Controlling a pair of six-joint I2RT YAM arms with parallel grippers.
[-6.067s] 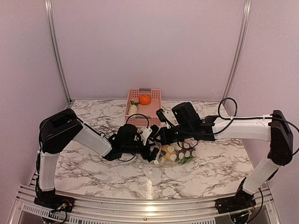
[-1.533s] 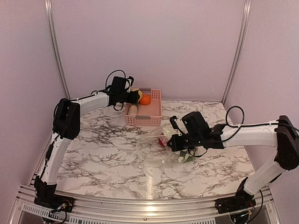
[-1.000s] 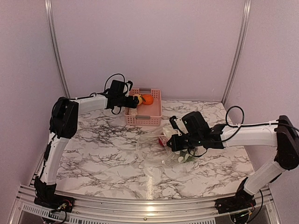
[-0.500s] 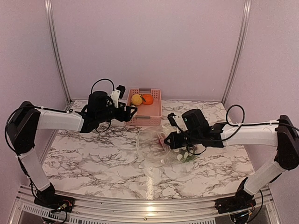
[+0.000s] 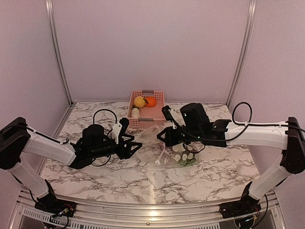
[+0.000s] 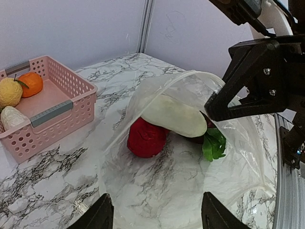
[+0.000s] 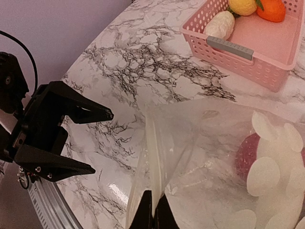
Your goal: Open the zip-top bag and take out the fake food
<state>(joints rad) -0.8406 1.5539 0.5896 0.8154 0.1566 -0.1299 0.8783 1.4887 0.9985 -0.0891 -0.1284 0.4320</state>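
The zip-top bag [image 5: 167, 149] lies mid-table with its mouth open toward the left. My right gripper [image 5: 162, 137] is shut on the bag's upper rim [image 7: 157, 157] and holds it lifted. Fake food is inside: a red piece [image 6: 147, 138], a white piece [image 6: 174, 117] and green leaves [image 6: 213, 145]. My left gripper [image 5: 132, 134] is open and empty, just left of the mouth and pointing into it [image 6: 156, 212]. It also shows in the right wrist view [image 7: 102, 142].
The pink basket [image 5: 157, 115] stands at the back and holds a yellow fruit [image 5: 139, 101], an orange fruit [image 5: 150, 101] and a white piece [image 5: 136, 112]. It shows at the left in the left wrist view [image 6: 62, 109]. Purple walls stand on three sides.
My left arm left a yellow fruit in the basket, then swung back and up to the bag's mouth with its jaws open. My right gripper raised the bag's rim.
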